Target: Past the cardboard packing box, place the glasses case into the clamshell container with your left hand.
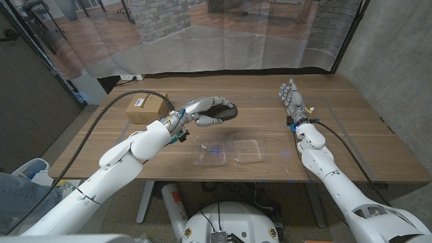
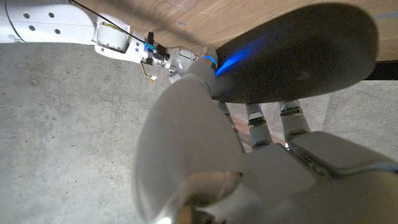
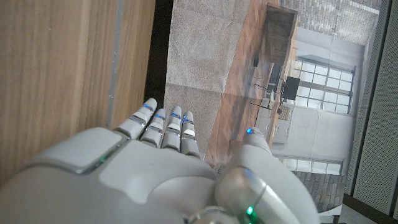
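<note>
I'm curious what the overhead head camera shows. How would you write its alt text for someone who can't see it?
A white robot's left hand holds a dark glasses case above a wooden table, just beyond an open clear clamshell container. A cardboard packing box sits to the left, and the right hand waits open, fingers extended, on the right.

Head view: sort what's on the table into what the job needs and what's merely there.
Job:
- glasses case, dark, gripped by the left hand above the table
- clamshell container, clear, lying open
- cardboard packing box, the landmark, at the table's left

Merely there:
- right hand, holding nothing, fingers apart
- wooden table
</note>
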